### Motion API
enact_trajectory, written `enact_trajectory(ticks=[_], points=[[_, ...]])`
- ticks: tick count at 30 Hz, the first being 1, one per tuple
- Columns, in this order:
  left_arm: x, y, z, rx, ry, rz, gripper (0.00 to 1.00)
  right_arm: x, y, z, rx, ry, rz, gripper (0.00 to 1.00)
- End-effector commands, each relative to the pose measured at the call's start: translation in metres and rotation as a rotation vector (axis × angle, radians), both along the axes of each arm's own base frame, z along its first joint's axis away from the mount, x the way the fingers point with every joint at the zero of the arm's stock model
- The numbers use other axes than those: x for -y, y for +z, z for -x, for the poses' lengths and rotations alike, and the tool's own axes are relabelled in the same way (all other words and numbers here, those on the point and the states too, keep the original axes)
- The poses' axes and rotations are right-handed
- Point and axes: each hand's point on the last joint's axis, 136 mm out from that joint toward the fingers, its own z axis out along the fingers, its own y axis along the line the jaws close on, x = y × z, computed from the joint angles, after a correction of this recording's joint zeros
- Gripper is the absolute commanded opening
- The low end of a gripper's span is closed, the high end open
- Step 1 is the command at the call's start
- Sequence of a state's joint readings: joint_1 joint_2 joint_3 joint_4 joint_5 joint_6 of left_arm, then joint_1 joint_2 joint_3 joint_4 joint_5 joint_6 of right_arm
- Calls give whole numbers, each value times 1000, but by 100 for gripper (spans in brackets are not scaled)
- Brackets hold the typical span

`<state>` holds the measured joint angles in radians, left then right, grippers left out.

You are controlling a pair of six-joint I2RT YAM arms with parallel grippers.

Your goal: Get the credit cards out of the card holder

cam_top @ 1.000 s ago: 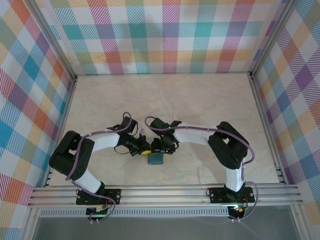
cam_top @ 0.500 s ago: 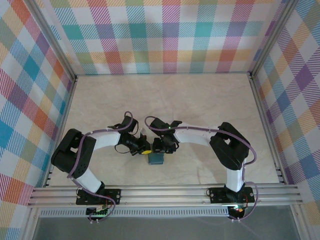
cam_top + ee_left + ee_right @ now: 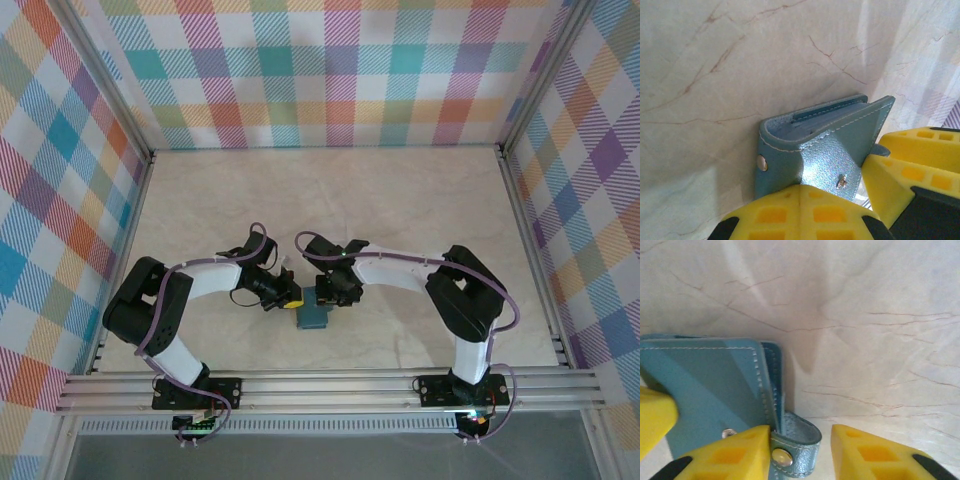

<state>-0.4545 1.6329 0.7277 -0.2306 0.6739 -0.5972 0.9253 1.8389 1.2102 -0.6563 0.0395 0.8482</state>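
Now card holder (image 3: 311, 318) clasp-edge far; left gripper (image 3: 290, 298) pinching it, right gripper (image 3: 801, 447) spread.

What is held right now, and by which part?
The left gripper pinches the card holder by one cover's edge; the right gripper stands open around the clasp tab.

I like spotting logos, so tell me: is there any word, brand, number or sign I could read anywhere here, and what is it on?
No text can be read anywhere.
On the small teal-blue leather card holder: no lettering, just white stitching and plain round metal snap studs.
On the colourful checked walls: pattern only.
On the small circuit board under the left arm's base: too small to read.
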Motion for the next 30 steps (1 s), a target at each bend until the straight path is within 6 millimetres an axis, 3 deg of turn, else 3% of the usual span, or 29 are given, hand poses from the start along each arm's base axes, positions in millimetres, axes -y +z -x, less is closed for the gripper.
enact_trajectory(ticks=[1,7,13,30], points=[[-38,-46,24,-106,29,-223,0,17,8,2,12,-10,53,44],[-38,-45,24,-105,27,-224,0,20,14,1,27,-10,54,46],[-35,-40,21,-97,22,-215,0,23,17,1,30,-13,42,35],[-26,-25,13,-65,4,-211,3,17,1,2,-20,-6,-15,26]])
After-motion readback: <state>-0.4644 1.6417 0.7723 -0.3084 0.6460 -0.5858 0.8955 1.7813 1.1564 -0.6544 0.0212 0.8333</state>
